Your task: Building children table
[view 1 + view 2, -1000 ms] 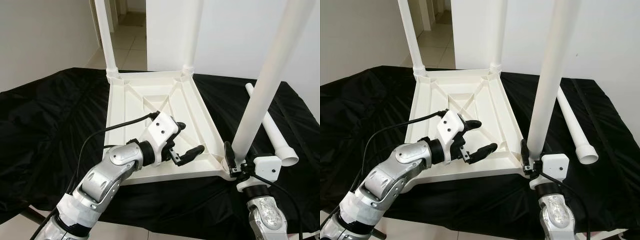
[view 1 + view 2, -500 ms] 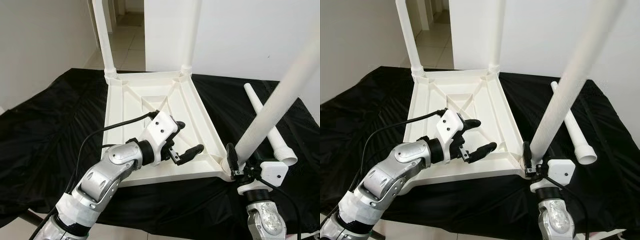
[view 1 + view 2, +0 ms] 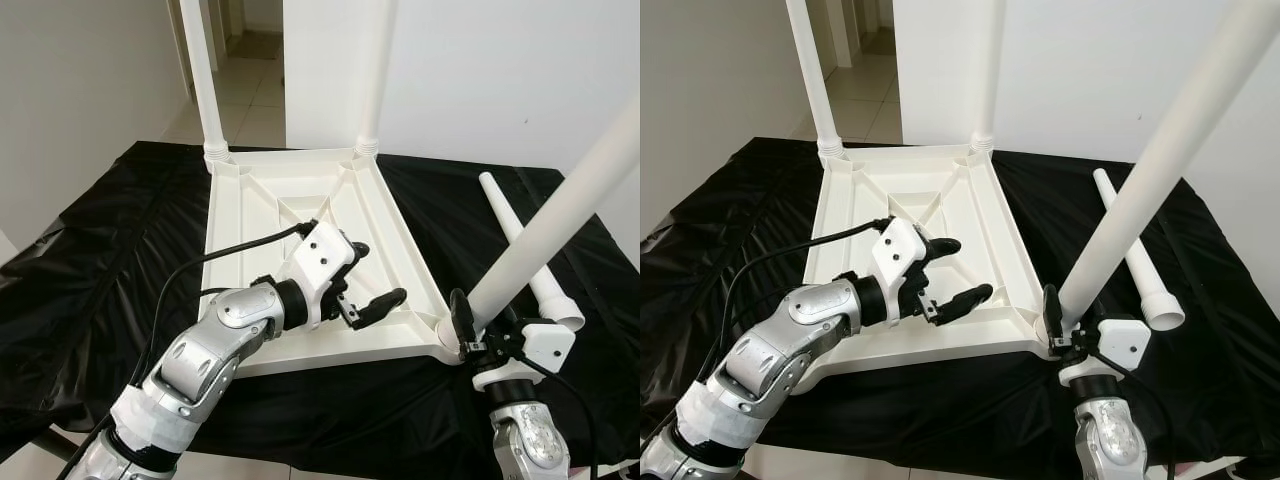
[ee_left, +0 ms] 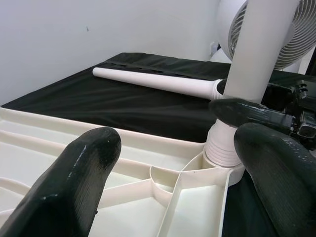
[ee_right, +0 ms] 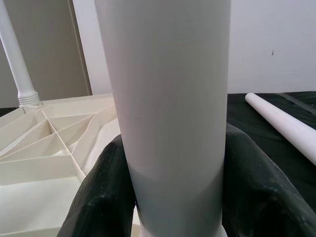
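Note:
A white plastic tabletop [image 3: 258, 212] lies upside down on the black cloth, with two white legs [image 3: 195, 75] standing in its far corners. A third white leg [image 3: 560, 220] leans to the right from the near right corner socket [image 3: 447, 343]. My right gripper [image 3: 480, 325] is shut on that leg's base, its fingers [image 5: 106, 190] on both sides of it. My left gripper [image 3: 372, 275] hovers open over the tabletop's near right part, nothing between its fingers [image 4: 81, 173]. A fourth leg [image 3: 525, 250] lies loose on the cloth to the right.
The black cloth [image 3: 110, 230] covers the whole work surface and drapes over its edges. A white wall stands behind, with a tiled hallway [image 3: 245, 90] at the back left. A white fan [image 4: 284, 29] appears beyond the gripped leg in the left wrist view.
The leg in my right gripper has tilted from nearly upright to leaning right. The camera has shifted a little. My left gripper has stayed open over the tabletop.

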